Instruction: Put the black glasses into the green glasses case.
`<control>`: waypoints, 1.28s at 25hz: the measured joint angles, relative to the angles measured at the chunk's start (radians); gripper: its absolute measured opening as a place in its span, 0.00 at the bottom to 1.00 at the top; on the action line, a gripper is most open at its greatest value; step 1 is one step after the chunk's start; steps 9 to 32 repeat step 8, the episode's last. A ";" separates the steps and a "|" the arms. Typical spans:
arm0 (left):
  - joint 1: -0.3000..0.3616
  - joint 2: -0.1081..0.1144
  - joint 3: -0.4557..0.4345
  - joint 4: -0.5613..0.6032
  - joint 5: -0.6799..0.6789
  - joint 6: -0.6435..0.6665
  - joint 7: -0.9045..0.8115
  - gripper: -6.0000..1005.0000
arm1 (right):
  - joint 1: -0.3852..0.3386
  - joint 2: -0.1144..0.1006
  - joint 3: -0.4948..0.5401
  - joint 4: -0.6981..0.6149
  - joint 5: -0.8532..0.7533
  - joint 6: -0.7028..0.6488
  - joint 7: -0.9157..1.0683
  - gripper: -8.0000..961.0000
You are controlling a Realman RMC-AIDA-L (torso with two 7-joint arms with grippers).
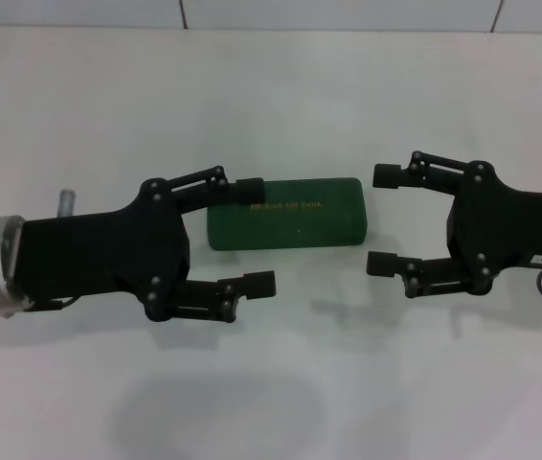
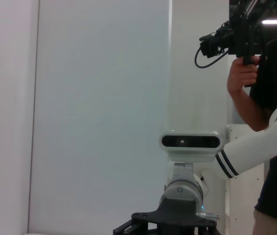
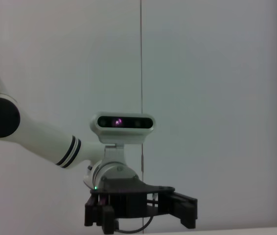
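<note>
The left pincer (image 1: 263, 233) stands wide, its two black fingers spread far and near with nothing between them. Its far fingertip (image 1: 250, 186) overlaps the far left corner of the green glasses case (image 1: 286, 226) as seen from the head camera; whether it touches the lid cannot be told. Its near fingertip lies off the case's near left corner, over bare worktop (image 1: 271, 96). The left arm's black body reaches in from a silver cuff with a small green light at the left edge.

The right pincer (image 1: 386, 219) is also wide and holds nothing. Its fingers point left toward the case's right end, one tip beyond the far right corner, the other nearer than the near right corner, both apart from the case.

The green glasses case lies closed and flat on the white worktop between the two pincers, its long side running left to right, gold lettering on the lid. The black glasses do not show in any view.

The left wrist view shows the right arm's wrist camera (image 2: 190, 142) and a person (image 2: 275, 98) behind it holding a black camera rig (image 2: 241, 29). The right wrist view shows the left arm's wrist camera against a pale wall.
</note>
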 joint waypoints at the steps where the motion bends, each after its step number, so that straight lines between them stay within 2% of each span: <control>1: 0.000 0.000 0.000 0.000 -0.001 0.000 0.001 0.89 | 0.000 0.000 -0.001 0.001 0.004 0.000 0.000 0.92; 32: 0.003 0.000 -0.002 0.000 -0.005 -0.001 0.010 0.89 | 0.001 0.000 -0.019 0.002 0.011 0.028 -0.001 0.92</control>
